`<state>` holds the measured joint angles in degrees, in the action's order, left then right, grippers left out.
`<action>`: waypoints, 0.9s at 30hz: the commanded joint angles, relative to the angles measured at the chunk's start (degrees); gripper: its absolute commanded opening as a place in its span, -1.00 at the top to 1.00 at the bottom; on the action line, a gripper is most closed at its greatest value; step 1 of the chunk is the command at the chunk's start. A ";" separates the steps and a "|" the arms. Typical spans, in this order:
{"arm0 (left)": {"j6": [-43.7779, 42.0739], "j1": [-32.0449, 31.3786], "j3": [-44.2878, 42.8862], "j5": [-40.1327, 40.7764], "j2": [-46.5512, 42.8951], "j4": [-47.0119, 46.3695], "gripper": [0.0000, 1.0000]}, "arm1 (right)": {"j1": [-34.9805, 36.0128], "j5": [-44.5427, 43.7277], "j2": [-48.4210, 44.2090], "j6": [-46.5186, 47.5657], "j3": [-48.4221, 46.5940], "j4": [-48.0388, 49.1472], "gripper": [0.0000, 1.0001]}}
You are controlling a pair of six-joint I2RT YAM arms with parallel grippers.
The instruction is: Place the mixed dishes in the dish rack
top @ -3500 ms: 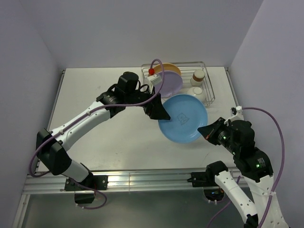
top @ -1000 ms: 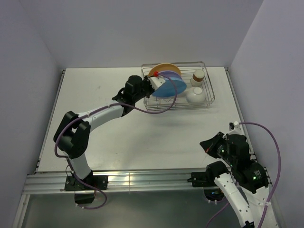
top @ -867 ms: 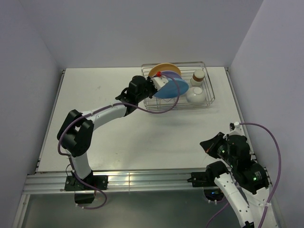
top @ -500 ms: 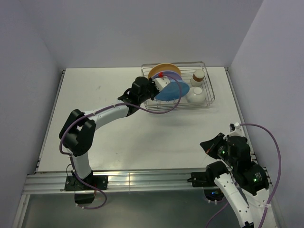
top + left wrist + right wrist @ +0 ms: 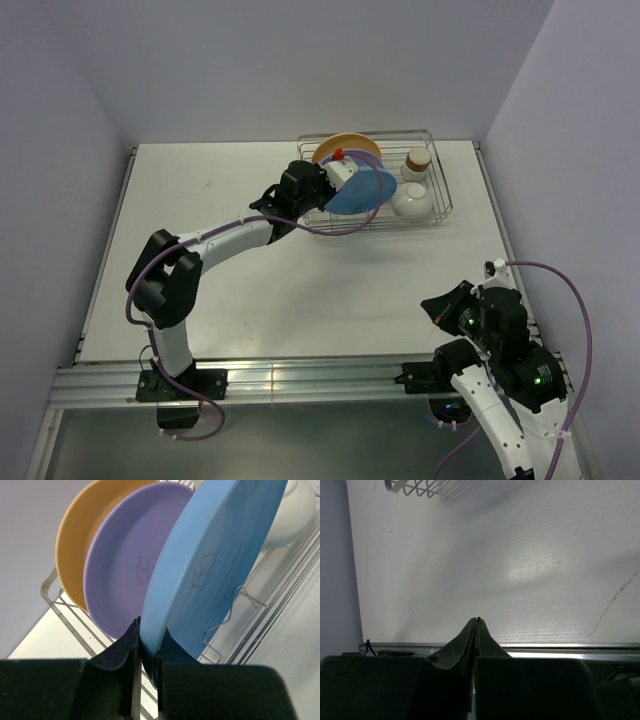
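The blue plate (image 5: 366,189) (image 5: 215,565) stands on edge in the dish rack (image 5: 441,203) (image 5: 239,601), leaning beside the lavender plate (image 5: 125,575). Behind that stands the orange-yellow plate (image 5: 345,143) (image 5: 75,545). My left gripper (image 5: 333,182) (image 5: 149,626) is shut on the blue plate's lower rim. At the rack's right end sit the white bowl (image 5: 412,200) (image 5: 292,515) and the brown-rimmed cup (image 5: 418,160). My right gripper (image 5: 433,300) (image 5: 477,619) is shut on nothing, hovering low over the table near its front right corner.
The rack stands at the table's back right, close to the rear wall. A metal rail (image 5: 300,378) (image 5: 545,650) runs along the front edge. A corner of the rack (image 5: 415,486) shows at the top of the right wrist view.
My left gripper has carried the blue plate from in front of the rack into it, next to the lavender plate. The right arm has moved a little lower and nearer the front edge.
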<state>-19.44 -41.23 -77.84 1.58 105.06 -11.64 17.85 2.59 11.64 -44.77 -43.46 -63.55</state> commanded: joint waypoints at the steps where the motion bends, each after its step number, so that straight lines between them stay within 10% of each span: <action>1: 2.83 -0.34 -1.79 3.69 0.85 -0.75 1.00 | -0.18 -0.04 -0.92 -0.40 0.31 0.44 1.00; 27: 7.22 -1.04 0.24 3.78 3.75 1.53 1.00 | -0.18 0.40 -1.97 -0.84 1.36 0.18 1.00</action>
<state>-14.87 -42.04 -77.80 3.79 107.74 -9.96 17.85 2.85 10.33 -45.36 -42.59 -64.36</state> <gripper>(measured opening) 0.146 0.007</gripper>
